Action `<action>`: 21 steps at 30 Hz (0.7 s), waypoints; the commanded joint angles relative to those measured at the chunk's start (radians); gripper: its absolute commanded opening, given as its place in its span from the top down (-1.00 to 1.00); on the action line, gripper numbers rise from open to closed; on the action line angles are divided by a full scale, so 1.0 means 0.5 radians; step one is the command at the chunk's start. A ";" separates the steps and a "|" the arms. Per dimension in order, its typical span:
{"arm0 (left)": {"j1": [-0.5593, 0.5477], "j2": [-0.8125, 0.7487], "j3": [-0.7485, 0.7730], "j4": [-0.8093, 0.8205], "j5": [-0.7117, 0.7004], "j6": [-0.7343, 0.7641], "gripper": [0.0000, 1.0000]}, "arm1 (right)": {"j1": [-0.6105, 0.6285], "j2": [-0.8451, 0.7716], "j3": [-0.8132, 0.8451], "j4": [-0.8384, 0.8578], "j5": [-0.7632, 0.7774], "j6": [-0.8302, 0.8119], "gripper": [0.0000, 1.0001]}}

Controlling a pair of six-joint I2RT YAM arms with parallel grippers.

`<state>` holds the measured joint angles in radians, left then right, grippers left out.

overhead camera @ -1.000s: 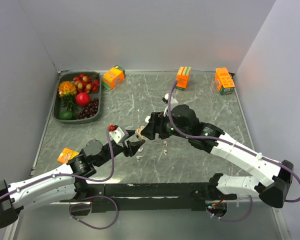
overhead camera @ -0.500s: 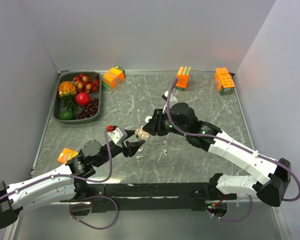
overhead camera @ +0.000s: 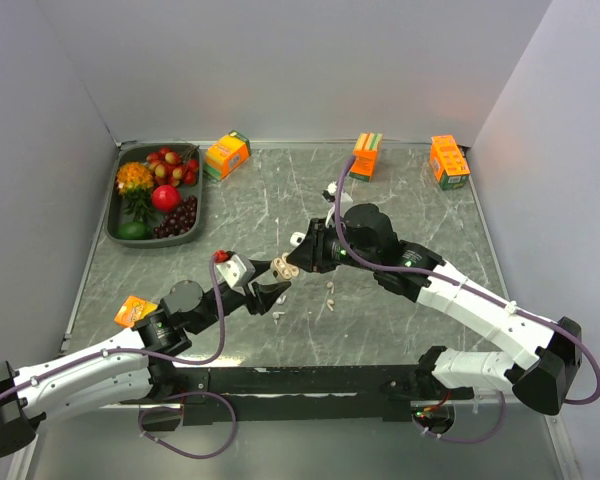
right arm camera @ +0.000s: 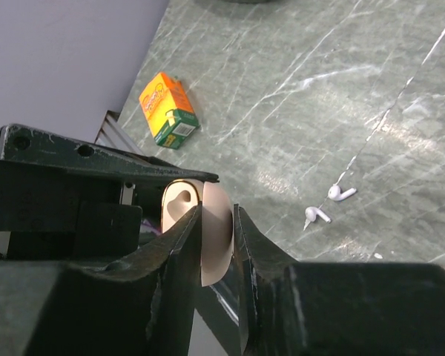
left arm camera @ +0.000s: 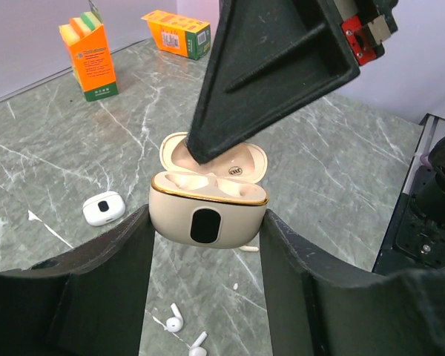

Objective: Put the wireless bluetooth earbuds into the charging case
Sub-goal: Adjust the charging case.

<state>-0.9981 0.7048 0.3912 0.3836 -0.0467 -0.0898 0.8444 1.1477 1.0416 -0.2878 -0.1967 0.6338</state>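
Note:
The beige charging case (left arm camera: 208, 219) hangs above the table with its lid (left arm camera: 241, 165) swung open. My left gripper (left arm camera: 206, 222) is shut on the case body, one finger on each side. My right gripper (right arm camera: 216, 216) comes in from the right, and its fingers (left arm camera: 267, 67) pinch the raised lid (right arm camera: 221, 226). From the top view the case (overhead camera: 283, 267) sits between the left gripper (overhead camera: 269, 291) and the right gripper (overhead camera: 294, 264). White earbuds (left arm camera: 175, 321) lie loose on the table below, with two more (right arm camera: 341, 193) near the right arm.
A small white case (left arm camera: 104, 208) lies on the table. Orange cartons stand at the back (overhead camera: 227, 154) (overhead camera: 366, 155) (overhead camera: 448, 161), and one lies near the left arm (overhead camera: 135, 310). A dark fruit tray (overhead camera: 115, 215) fills the back left corner.
My right gripper has shifted slightly left and closed from wide open onto the case lid. The left gripper keeps holding the case still.

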 commanded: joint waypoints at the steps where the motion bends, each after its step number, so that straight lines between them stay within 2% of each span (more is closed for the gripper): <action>1: -0.007 0.008 0.034 0.132 0.011 0.002 0.98 | -0.011 -0.028 0.034 -0.001 -0.070 -0.016 0.36; 6: -0.010 -0.004 0.021 0.141 0.011 -0.001 0.98 | -0.011 -0.013 0.043 -0.026 -0.064 -0.007 0.29; 9: -0.010 -0.014 0.018 0.138 0.011 0.002 0.98 | -0.017 -0.013 0.040 -0.020 -0.070 -0.001 0.35; 12: -0.010 -0.023 0.015 0.138 0.008 0.002 0.98 | -0.017 0.006 0.043 -0.004 -0.107 -0.001 0.56; 13: -0.007 -0.026 0.015 0.138 -0.002 -0.001 0.98 | -0.020 0.006 0.043 -0.001 -0.119 -0.004 0.85; 14: -0.007 -0.026 0.018 0.135 -0.008 -0.007 0.98 | -0.020 0.006 0.043 -0.010 -0.122 -0.007 1.00; 15: -0.010 -0.026 0.024 0.117 -0.017 -0.011 0.95 | -0.017 -0.003 0.043 -0.016 -0.110 -0.016 1.00; 17: -0.007 -0.023 0.055 0.080 -0.066 -0.035 0.72 | -0.020 -0.043 0.049 -0.029 -0.101 -0.049 1.00; 18: -0.010 -0.026 0.067 0.028 -0.078 -0.044 0.24 | -0.026 -0.056 0.058 -0.068 -0.098 -0.110 1.00; 20: -0.007 -0.035 0.122 -0.049 -0.142 -0.066 -0.22 | -0.047 -0.098 0.113 -0.130 -0.119 -0.187 1.00; 21: -0.007 -0.041 0.138 -0.125 -0.155 -0.072 -0.31 | -0.060 -0.117 0.132 -0.191 -0.116 -0.267 1.00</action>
<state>-1.0004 0.7025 0.3973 0.3748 -0.0612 -0.0982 0.8330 1.1496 1.0435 -0.3302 -0.2321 0.6044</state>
